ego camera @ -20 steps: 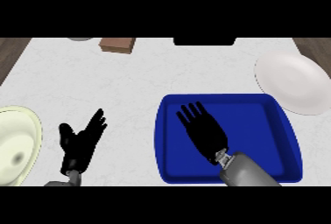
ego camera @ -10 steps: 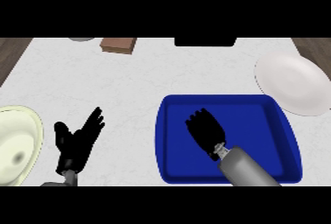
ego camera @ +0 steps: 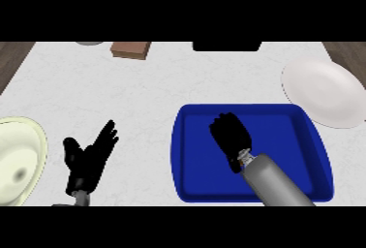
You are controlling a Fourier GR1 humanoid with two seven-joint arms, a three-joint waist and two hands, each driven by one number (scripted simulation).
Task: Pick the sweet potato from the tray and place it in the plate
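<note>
Your R hand (ego camera: 230, 135) is hovering over the blue tray (ego camera: 304, 150), grip can't tell; L hand (ego camera: 89, 160) is resting lower left w/ fingers spread.

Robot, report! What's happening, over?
Left hand open, resting at left. Right hand over tray. Sweet potato not visible. Nothing between tray and plate.

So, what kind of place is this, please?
Most likely a kitchen counter. A pale marbled countertop carries a blue tray, with a white plate to the tray's right and a cream plate at the left edge.
</note>
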